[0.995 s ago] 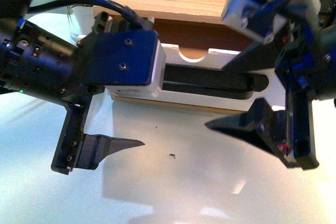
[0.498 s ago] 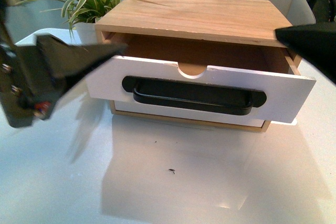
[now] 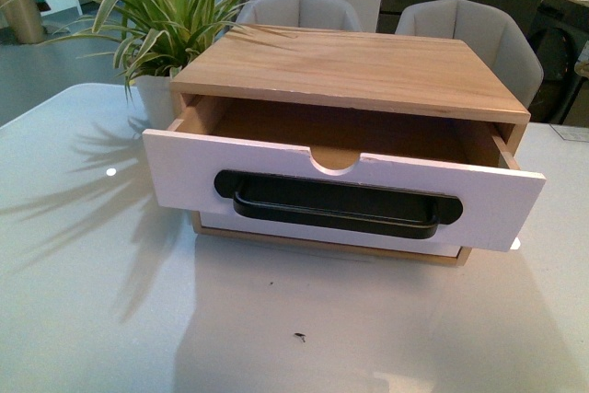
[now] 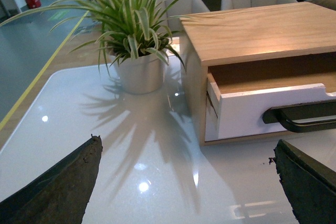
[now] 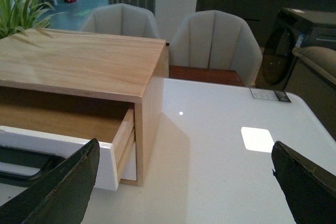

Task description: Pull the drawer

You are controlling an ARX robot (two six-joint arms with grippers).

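The drawer (image 3: pixel 340 192) stands pulled partway out of the wooden box (image 3: pixel 350 62). Its white front carries a long black bar handle (image 3: pixel 336 211) and a half-round notch (image 3: pixel 334 159) in the top edge. Neither gripper shows in the front view. In the left wrist view my left gripper (image 4: pixel 186 150) is open over the table, apart from the drawer (image 4: pixel 262 111) and its handle (image 4: pixel 302 119). In the right wrist view my right gripper (image 5: pixel 185 148) is open, with the drawer's corner (image 5: pixel 123 135) beside one finger (image 5: pixel 63 187). Nothing sits between either pair of fingers.
A potted plant (image 3: pixel 152 16) stands at the box's left back corner, also seen from the left wrist (image 4: pixel 131 40). Two grey chairs (image 3: pixel 299 8) (image 3: pixel 469 29) sit behind the glossy white table (image 3: pixel 92 301). A plain white front (image 3: pixel 322 232) lies under the drawer.
Both arms, which were in front of the drawer a second ago, have swung outwards and left the front view. The drawer stays pulled out.
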